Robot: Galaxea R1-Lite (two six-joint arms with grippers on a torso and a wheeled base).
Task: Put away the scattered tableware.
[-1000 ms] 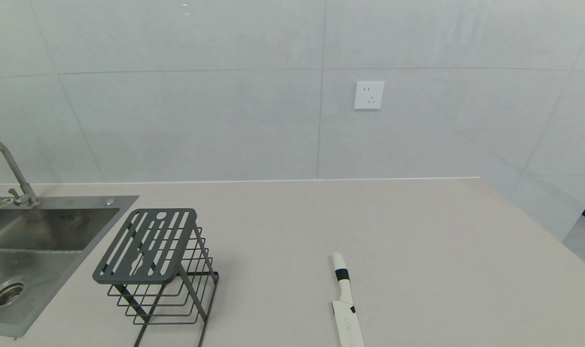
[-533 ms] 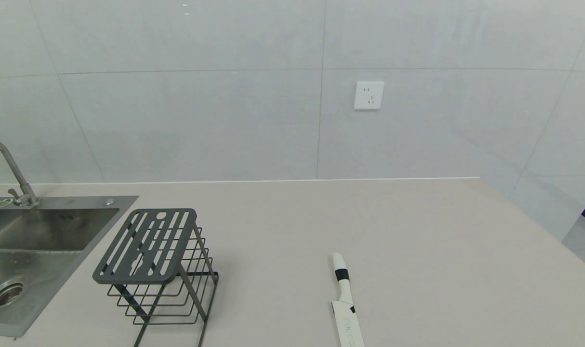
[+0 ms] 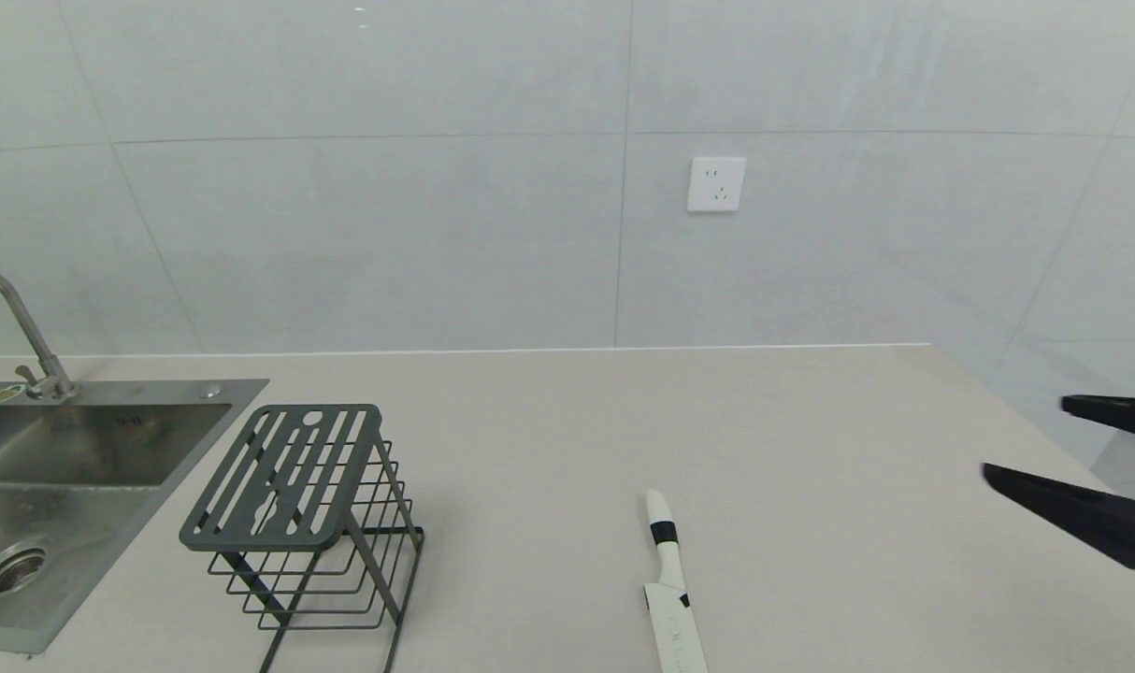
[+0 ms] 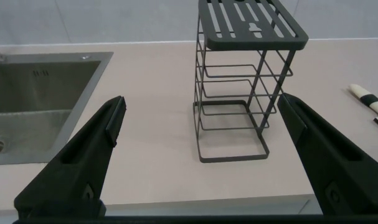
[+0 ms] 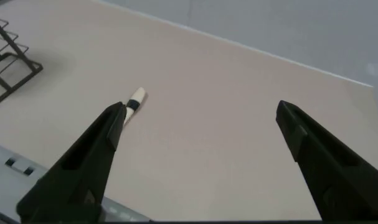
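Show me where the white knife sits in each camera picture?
Head view: the knife lies on the counter, right of the rack.
Left wrist view: the knife is on the rack's side away from the sink.
Right wrist view: its handle lies apart from the rack.
Shared landmark: the rack.

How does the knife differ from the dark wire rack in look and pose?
The knife is white with a black band; the wire rack is dark grey. The knife lies flat; the wire rack stands upright. Both rest on the counter, apart from each other.

Right tool [image 5: 200,112] spread wide, knife handle [image 5: 134,101] on counter [image 5: 251,74]
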